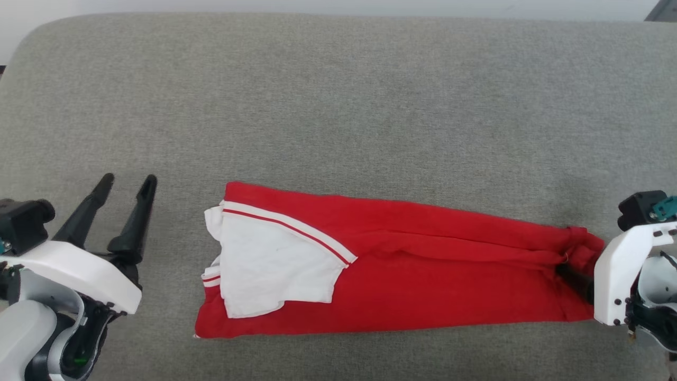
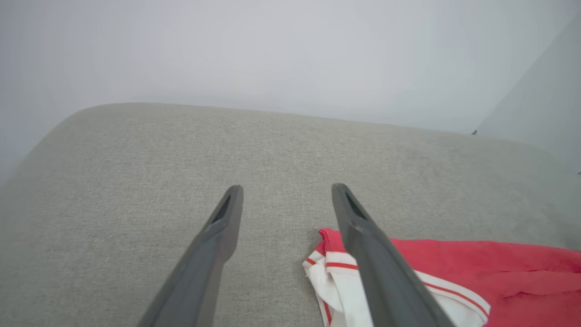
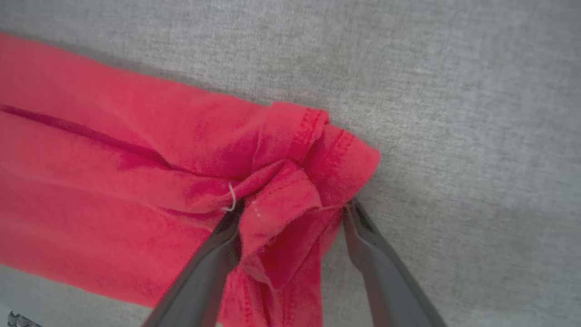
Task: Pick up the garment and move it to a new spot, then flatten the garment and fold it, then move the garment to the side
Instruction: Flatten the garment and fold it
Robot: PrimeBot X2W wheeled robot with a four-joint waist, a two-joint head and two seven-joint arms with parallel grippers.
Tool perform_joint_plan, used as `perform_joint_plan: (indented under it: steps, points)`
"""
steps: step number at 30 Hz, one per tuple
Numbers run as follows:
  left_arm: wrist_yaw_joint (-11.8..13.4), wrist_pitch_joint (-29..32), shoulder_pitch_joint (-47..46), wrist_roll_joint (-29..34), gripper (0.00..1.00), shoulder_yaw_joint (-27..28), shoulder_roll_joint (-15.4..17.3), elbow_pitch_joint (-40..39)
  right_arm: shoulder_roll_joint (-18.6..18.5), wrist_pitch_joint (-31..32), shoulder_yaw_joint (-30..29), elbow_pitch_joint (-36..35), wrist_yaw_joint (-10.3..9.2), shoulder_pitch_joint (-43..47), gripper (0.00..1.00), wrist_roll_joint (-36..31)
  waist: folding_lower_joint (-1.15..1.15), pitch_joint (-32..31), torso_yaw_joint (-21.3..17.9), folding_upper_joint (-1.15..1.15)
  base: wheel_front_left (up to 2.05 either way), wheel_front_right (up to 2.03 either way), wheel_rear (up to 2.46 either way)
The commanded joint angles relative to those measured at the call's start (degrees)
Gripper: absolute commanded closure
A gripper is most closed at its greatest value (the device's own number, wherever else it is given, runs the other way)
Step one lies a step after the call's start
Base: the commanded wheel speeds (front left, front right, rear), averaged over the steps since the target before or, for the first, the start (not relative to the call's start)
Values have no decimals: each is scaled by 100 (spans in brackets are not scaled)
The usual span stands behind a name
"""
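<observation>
Though wide, right jaws astride garment (image 3: 113,150)

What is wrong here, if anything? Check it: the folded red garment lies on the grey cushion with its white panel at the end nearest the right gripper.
One thing is wrong. The white panel lies at the end of the garment nearest the left gripper, not the right gripper; the head view shows it. The rest stands.

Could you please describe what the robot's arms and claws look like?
Both the left claw and right claw have two long, tapering dark-grey fingers. Each wrist wears a white shell beside black housing; the right one shows dark screws and a teal part.
</observation>
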Motion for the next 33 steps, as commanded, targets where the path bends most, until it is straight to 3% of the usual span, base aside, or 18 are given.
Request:
perform_joint_plan:
  steps: [1,2,3,4,12,20,33]
  points:
    - [-46,-48,158,122,0,150,-75,84,112,6,270,219,5,11,0,125,0,-14,36,0,0,0,0]
    - [-64,-47,207,223,0,304,-193,110,84,5,380,281,9,0,54,185,0,-25,63,0,0,0,0]
    - [-107,-51,270,351,0,496,-314,131,36,17,539,294,21,-15,92,280,0,-34,89,0,0,0,0]
    - [-142,-51,390,447,0,671,-428,171,-9,-12,667,292,22,-26,100,389,0,-47,108,0,0,0,0]
    - [-687,-53,1457,1410,0,2167,-1396,362,-539,-151,817,47,15,-135,100,1021,0,-203,144,0,0,0,0]
    - [-1366,-53,2244,2133,0,3254,-2303,512,-799,-186,454,-18,2,-55,100,1199,0,-423,117,0,0,0,0]
    - [-2029,-54,2608,2897,0,3991,-3301,796,-1166,-208,-601,409,2,62,100,933,0,-634,9,0,0,0,0]
